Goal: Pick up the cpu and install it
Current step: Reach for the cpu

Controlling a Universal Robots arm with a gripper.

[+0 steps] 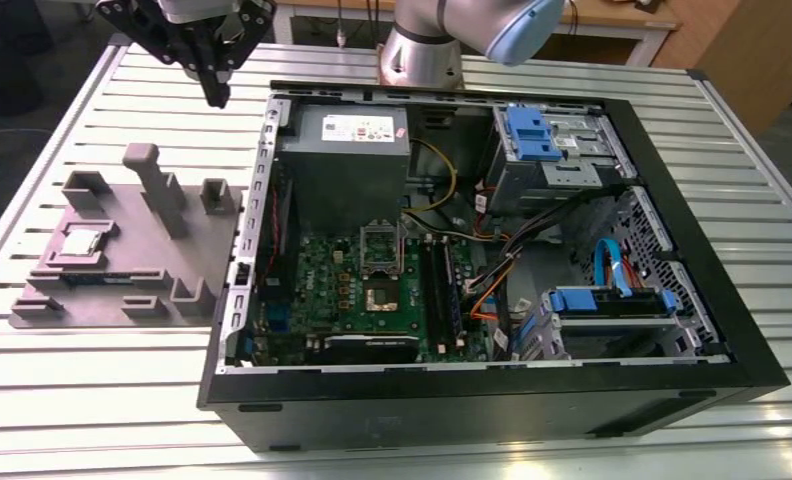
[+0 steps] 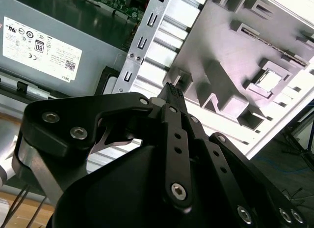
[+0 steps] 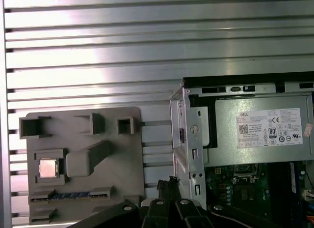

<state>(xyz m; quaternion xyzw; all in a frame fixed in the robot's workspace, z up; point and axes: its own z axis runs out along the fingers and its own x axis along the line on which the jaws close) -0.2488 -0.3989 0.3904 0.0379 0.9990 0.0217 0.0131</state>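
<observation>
The cpu (image 1: 83, 240) lies flat in a square pocket of the grey fixture (image 1: 143, 262), near the fixture's edge farthest from the computer case (image 1: 503, 400). In the first wrist view we see its pale top (image 3: 48, 167) square-on, with a dark memory stick (image 3: 68, 194) in a slot of the fixture (image 3: 110, 188) just beside it. In the second wrist view the cpu (image 2: 269, 80) appears at a slant. The gripper (image 1: 216, 98) hangs above the table (image 1: 103, 400), off the fixture's corner nearest the case and well apart from the cpu. In both wrist views its fingertips (image 2: 171, 90) (image 3: 169, 185) are pressed together with nothing between them. The exterior view gives us the open socket (image 1: 380, 290) inside the case, beyond the fixture.
</observation>
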